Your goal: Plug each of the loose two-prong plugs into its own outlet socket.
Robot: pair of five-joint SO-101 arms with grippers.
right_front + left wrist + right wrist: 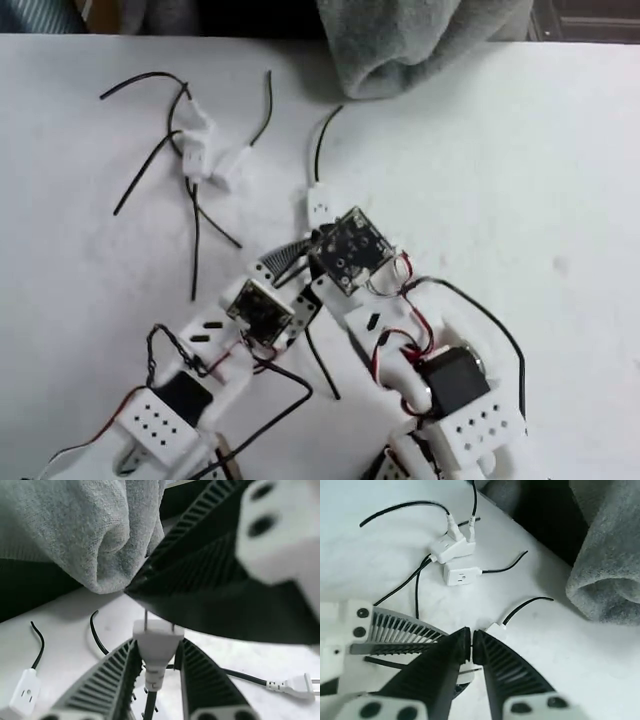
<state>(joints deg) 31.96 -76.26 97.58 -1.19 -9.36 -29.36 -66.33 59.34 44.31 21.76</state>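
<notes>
Left gripper [157, 643] has its jaws closed on a white two-prong plug [158, 635]. The black ribbed fingers [112, 675] clamp its flat moulded body from both sides, the two thin metal prongs stick out past the tips, and its black cord runs back between the fingers. Right gripper [471, 639] has its jaws shut, with the tips of the ribbed fingers [505, 670] touching. A small white socket [496, 629] sits right at its tips, and I cannot tell if it is pinched. The socket's thin black wire [525, 605] curls away over the table [520, 180], which is white and slightly grainy. In the high view both grippers meet near table centre, with that socket [318, 205] just past the right arm's tip and the left gripper's plug close beside it. Further off to the left lies a bundle [205, 150] of white blocky connectors with black wires splayed out. Next to it sits a spare socket [461, 575], a rectangular block with its slotted face up. In the left wrist view a loose plug [295, 685] lies flat on its black cord, apart from the grippers. A grey cloth [410, 45], soft, fuzzy and bunched in folds, lies at the far edge of the table.
</notes>
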